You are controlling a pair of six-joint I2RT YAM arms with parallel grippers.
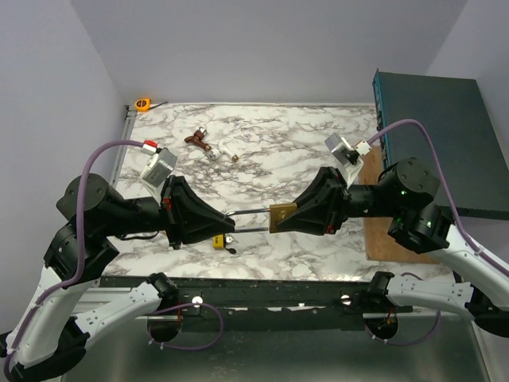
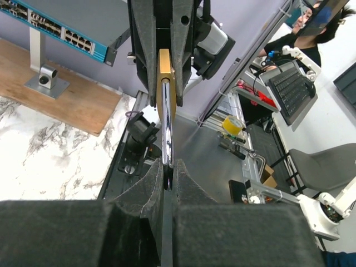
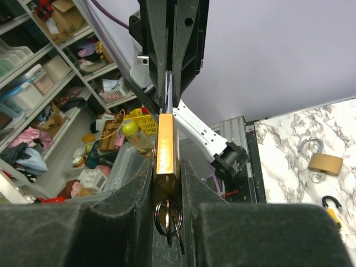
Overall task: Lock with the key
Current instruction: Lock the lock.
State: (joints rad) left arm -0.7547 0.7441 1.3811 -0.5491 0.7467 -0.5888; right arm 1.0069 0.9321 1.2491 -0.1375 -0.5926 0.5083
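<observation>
Both arms are stretched inward, facing each other above the near edge of the table (image 1: 278, 151). The brass padlock (image 1: 282, 216) is clamped in the right pincer (image 1: 296, 215), its long shackle (image 1: 250, 221) is pinched shut in the left pincer (image 1: 231, 225), and the key (image 3: 168, 217) is seated in the lock.

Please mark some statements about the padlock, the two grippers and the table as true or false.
1. The right gripper grips the brass padlock by its body. True.
2. The left gripper is open and clear of the shackle. False: its fingers are shut on the far end of the shackle.
3. The padlock lies flat on the table. False: it is held in the air between the two grippers.
4. Keys hang at the padlock's base. True.
5. A tape measure sits at the table's far left corner. True.
</observation>
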